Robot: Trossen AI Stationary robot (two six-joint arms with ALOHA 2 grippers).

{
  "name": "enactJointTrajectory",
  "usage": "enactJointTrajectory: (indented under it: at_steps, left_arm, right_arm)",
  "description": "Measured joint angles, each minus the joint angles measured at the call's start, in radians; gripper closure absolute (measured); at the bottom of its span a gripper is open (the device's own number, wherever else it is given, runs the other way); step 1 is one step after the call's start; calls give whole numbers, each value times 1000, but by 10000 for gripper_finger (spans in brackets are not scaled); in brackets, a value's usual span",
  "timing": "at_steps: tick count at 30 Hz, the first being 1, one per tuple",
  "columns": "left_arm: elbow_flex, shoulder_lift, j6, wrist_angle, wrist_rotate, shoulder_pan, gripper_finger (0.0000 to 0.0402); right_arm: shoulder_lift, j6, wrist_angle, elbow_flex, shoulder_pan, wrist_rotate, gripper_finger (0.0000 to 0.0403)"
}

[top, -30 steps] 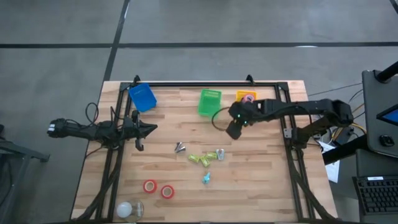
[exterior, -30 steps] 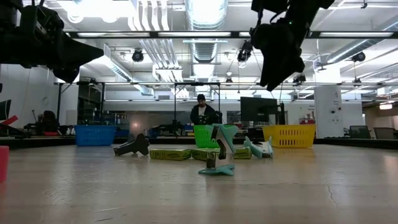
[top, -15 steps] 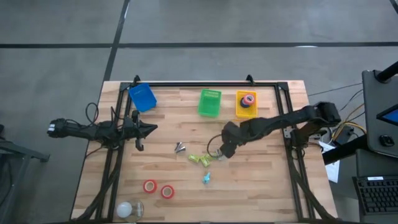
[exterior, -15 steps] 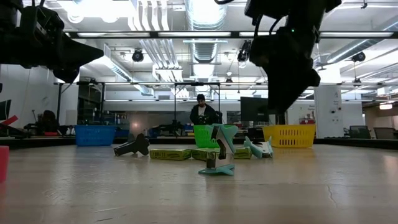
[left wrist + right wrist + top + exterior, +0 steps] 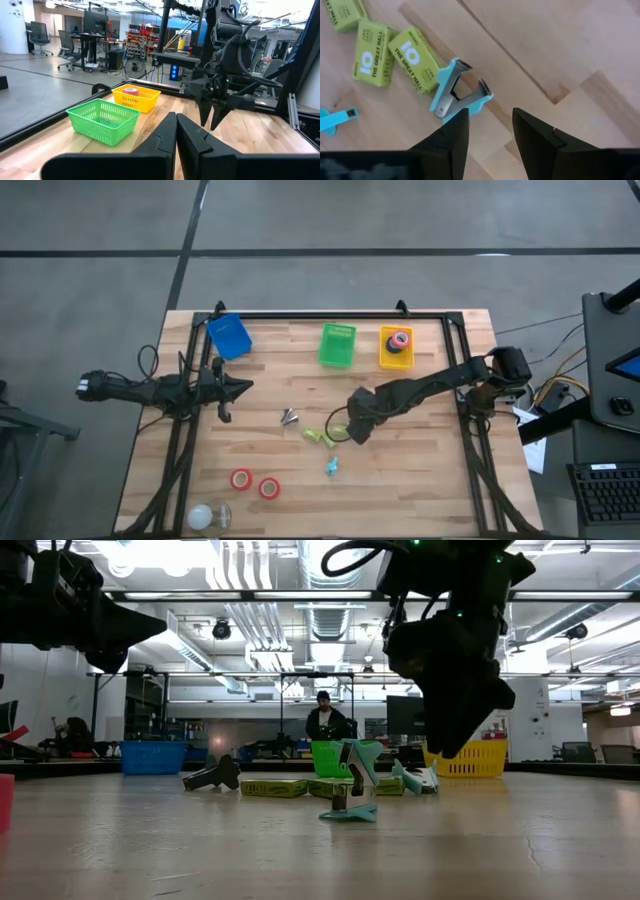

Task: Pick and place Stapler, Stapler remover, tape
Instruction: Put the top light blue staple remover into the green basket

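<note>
Now we hover our right end effector [image 5: 489, 131], fingers apart and empty, just above the teal stapler remover [image 5: 459, 91] lying mid-surface beside the green boxes [image 5: 395, 52]; next we should descend and close

From up here I see a blue basket [image 5: 229, 336] at upper left, a green basket [image 5: 337, 345] and a yellow basket [image 5: 396, 348] holding a red tape roll [image 5: 400, 339] on pale striped wood table [image 5: 420, 480]. Lime-green boxes [image 5: 390, 55] carry white lettering beside a light-blue stapler remover [image 5: 458, 92]. Two red tape rolls [image 5: 254, 483] and what looks like a white roundish object [image 5: 203, 515] sit lower left.
</note>
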Motion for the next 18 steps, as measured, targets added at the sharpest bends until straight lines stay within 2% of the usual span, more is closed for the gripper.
enactJointTrajectory:
  at_steps: [18]
  left_arm:
    - [0, 0, 0, -5, 0, 0, 388]
  right_arm:
    - [18, 38, 95, -39, 0, -43, 292]
